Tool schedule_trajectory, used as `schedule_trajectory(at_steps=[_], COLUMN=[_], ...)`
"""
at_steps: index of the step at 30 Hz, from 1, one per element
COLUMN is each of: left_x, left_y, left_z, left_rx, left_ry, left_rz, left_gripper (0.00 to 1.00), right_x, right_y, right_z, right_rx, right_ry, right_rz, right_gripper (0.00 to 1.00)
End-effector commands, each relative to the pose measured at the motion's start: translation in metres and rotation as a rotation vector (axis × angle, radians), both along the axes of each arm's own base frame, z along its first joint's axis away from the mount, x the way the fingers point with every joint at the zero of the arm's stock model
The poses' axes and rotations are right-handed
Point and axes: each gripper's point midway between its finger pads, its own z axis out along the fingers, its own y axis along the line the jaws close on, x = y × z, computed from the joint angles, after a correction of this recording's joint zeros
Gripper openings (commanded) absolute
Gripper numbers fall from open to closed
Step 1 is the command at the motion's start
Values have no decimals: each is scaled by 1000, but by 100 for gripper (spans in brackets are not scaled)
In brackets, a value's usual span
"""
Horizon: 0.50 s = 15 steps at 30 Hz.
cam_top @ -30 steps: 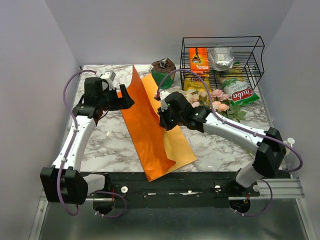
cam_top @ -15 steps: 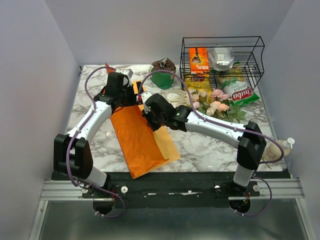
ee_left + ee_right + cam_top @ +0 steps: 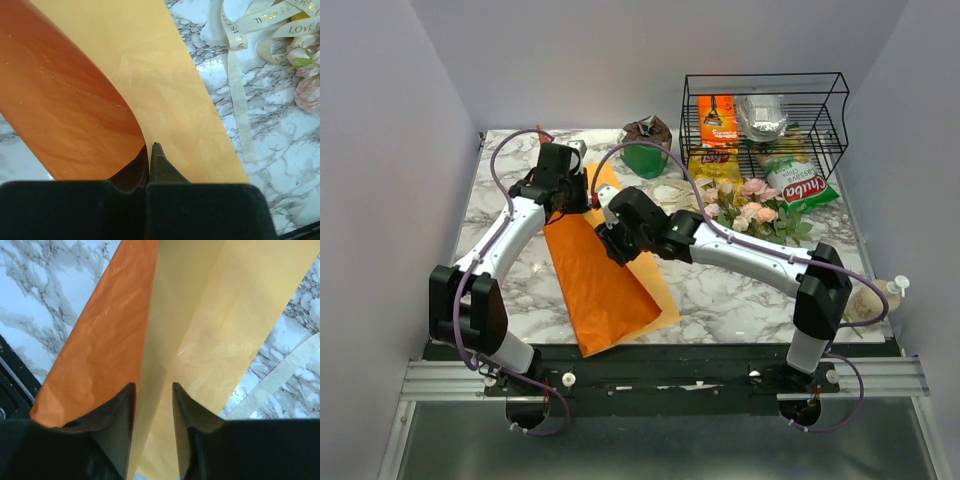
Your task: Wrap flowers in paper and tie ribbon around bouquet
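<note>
Step in hand, by judgement: folding the paper [image 3: 605,285] over, ahead of laying the flowers on it.

The left gripper [image 3: 152,148] has its jaws fully together, pinching the folded edge at the sheet's 12 o'clock end. The right gripper [image 3: 153,387] has its jaws partly apart and grips nothing, poised over the crease.

The flowers [image 3: 752,208] lie apart at the sheet's 2 o'clock, with the ribbon [image 3: 239,95] between.

Recommendation: keep the pinch low, press along the crease toward 6 o'clock, and avoid tearing the thin sheet.
</note>
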Motion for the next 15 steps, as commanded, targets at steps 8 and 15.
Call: schedule_trajectory(at_steps=[8, 15], left_x=[-25, -87], left_y=[-26, -68], left_z=[115, 173], left_rx=[124, 49], left_ry=[-311, -439], left_rz=[-604, -1003], left_gripper=[0, 0], right_x=[1, 38], right_y=[-82, -156], right_z=[67, 36], right_rx=[298, 321], right_ry=[-17, 17], right_rz=[-9, -289], right_gripper=[86, 96])
